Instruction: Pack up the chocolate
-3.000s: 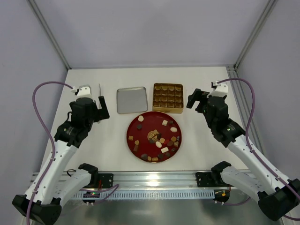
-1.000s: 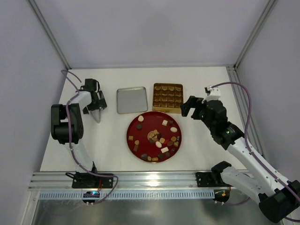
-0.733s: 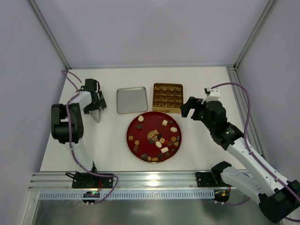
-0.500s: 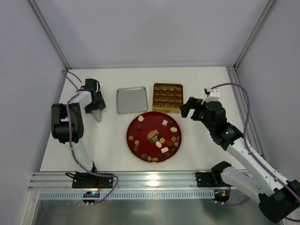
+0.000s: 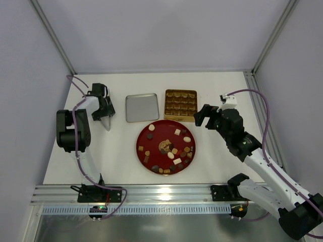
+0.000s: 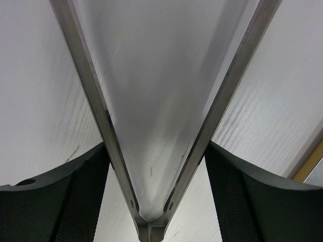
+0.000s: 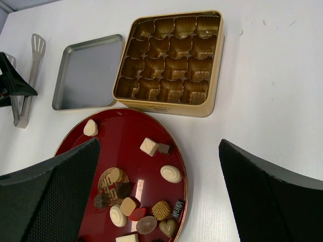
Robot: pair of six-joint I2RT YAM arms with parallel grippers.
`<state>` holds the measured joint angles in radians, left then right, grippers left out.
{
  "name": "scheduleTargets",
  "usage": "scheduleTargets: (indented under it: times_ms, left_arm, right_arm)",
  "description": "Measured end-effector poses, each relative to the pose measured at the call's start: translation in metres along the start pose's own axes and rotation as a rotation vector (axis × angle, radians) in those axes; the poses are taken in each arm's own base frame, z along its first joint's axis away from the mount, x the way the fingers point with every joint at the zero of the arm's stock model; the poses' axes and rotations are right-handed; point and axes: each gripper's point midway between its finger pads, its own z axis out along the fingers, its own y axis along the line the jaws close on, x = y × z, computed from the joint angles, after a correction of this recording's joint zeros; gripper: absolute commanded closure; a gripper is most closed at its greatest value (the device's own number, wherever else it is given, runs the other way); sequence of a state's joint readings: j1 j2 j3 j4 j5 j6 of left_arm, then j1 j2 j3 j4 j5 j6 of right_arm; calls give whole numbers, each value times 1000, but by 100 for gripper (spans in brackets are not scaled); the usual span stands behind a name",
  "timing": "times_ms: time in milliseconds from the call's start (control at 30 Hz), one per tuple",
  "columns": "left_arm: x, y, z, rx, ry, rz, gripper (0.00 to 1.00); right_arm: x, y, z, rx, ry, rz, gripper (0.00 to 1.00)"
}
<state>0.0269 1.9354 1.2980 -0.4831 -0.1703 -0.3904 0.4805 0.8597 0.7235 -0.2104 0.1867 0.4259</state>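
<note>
We grasp the silver metal tongs (image 7: 30, 80) at the worktop's (image 5: 111, 156) left edge, left claw (image 6: 155, 146) pinching them, right claw (image 7: 159, 142) wide, empty. Next: lift toward the brown-and-cream chocolates (image 7: 170, 174).

The top camera hangs above and behind the arms and looks down over the whole table (image 5: 121, 151), with the bases at 6 o'clock. The left wrist camera sits hard against the tongs (image 6: 151, 126), looking along them between its own fingers (image 6: 65, 196). The right wrist camera stands off at about 2 o'clock from the plate (image 7: 118, 136), tilted down at mid-table, with the tin (image 7: 166, 107) at 12 o'clock in its frame. It shares the plate, tin, lid (image 7: 86, 73) and tongs with the top view.
</note>
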Motion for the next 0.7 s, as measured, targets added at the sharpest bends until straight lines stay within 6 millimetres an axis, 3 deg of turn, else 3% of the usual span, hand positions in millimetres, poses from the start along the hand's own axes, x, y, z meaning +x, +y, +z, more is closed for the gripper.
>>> scheduleTargets:
  times_ms: [433,533,633,700]
  left_arm:
    - [-12,-3,6,-9,-12,4,24]
    - [-13,-4,7,-6,-12,3,30]
    - [-13,-5,7,-3,-12,3,47]
    - [-13,-5,7,0,-11,3,48]
  right_arm:
    - [3,-1,2,5,11,-3,0]
    - [4,-1,3,8,16,-3,0]
    - [5,-2,4,8,17,-4,0]
    - [6,-2,4,9,18,-4,0]
